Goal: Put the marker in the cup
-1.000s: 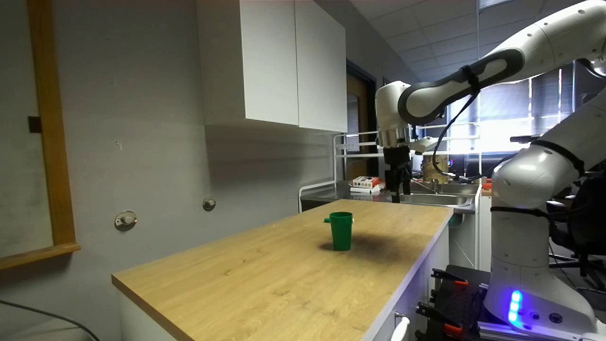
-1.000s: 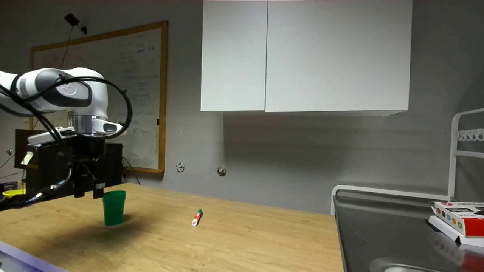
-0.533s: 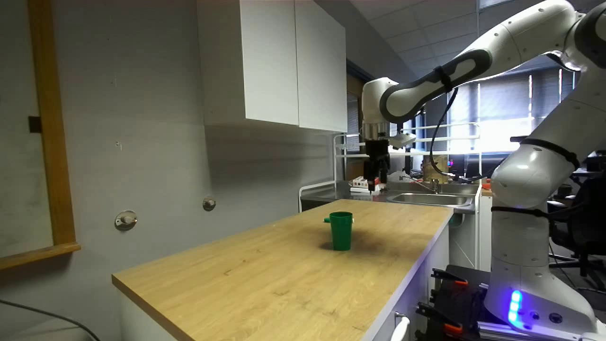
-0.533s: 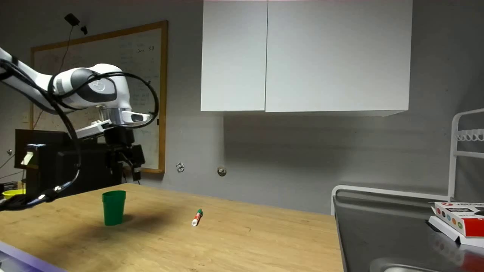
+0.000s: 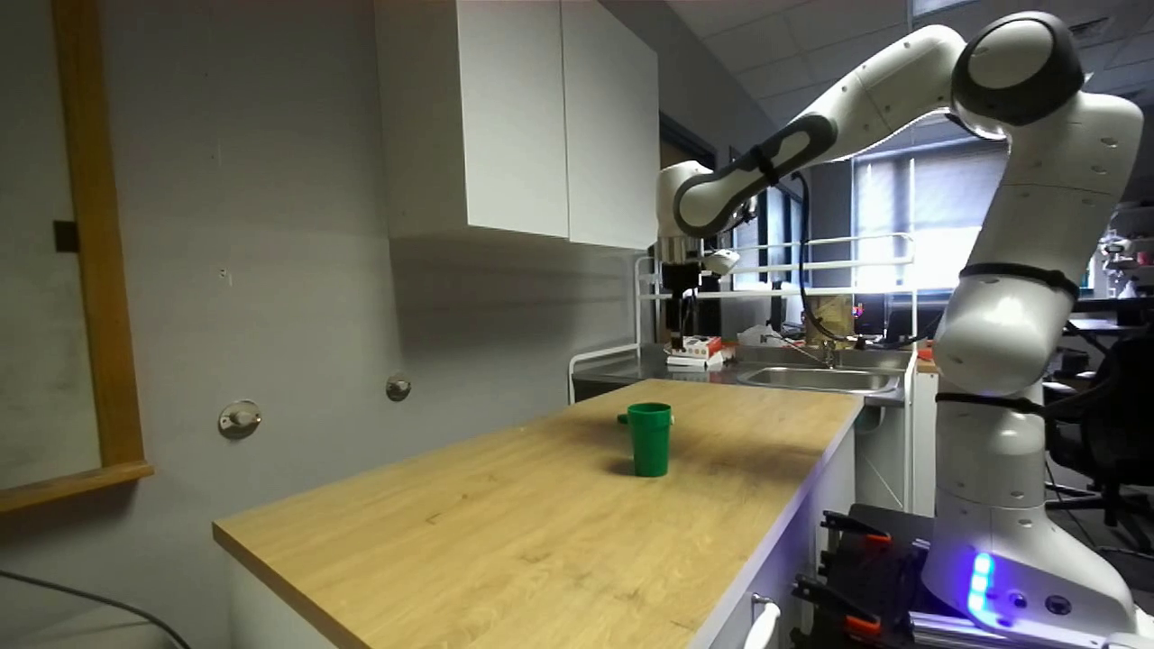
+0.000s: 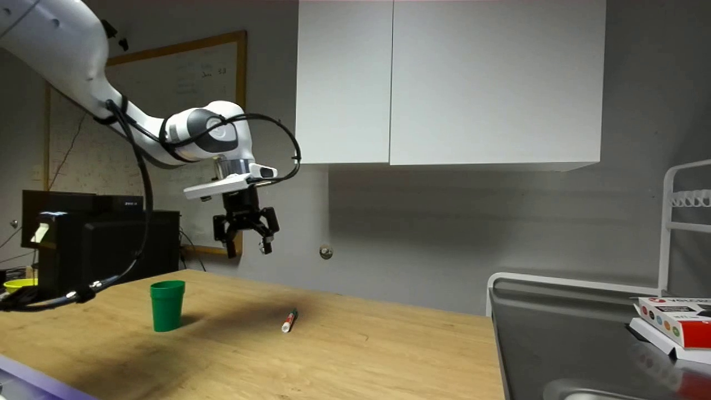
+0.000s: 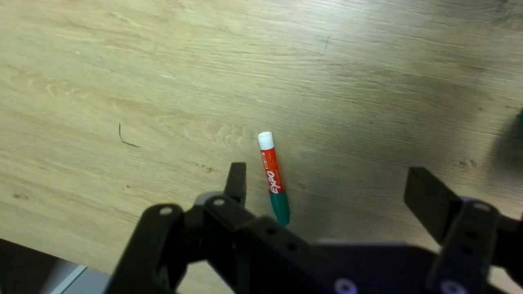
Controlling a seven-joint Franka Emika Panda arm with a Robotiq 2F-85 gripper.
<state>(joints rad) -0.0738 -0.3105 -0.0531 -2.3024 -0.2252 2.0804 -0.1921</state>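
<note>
Marker (image 7: 274,177), one: white at one end, red-bodied, green at the other. Lay on its side on the wooden countertop (image 7: 122,81), unheld; in the wrist view it sat within the span of the fingers (image 7: 431,200), nearer the one at that view's left.

Gripper (image 7: 327,173), one: its middle next along to the right. Fingers wide apart, nothing held between them. In an exterior view it hung well above the countertop, short of grasping height.

Cup (image 6: 167,306), one: plain green, slightly tapered. Stood upright on the countertop, well apart from the marker; only a green sliver, presumably this item, showed at the wrist view's right edge. Bottom of the inside hidden.

Step in hand, as judged: approach to the marker, with the grasp not yet made. Next move, as judged: called for a slight shift to bring the marker midway between the fingers, a straight descent, then closing across the barrel, whose length ran roughly crosswise to the closing direction. Lift, carriage to the cup and release appeared to remain outstanding.
</note>
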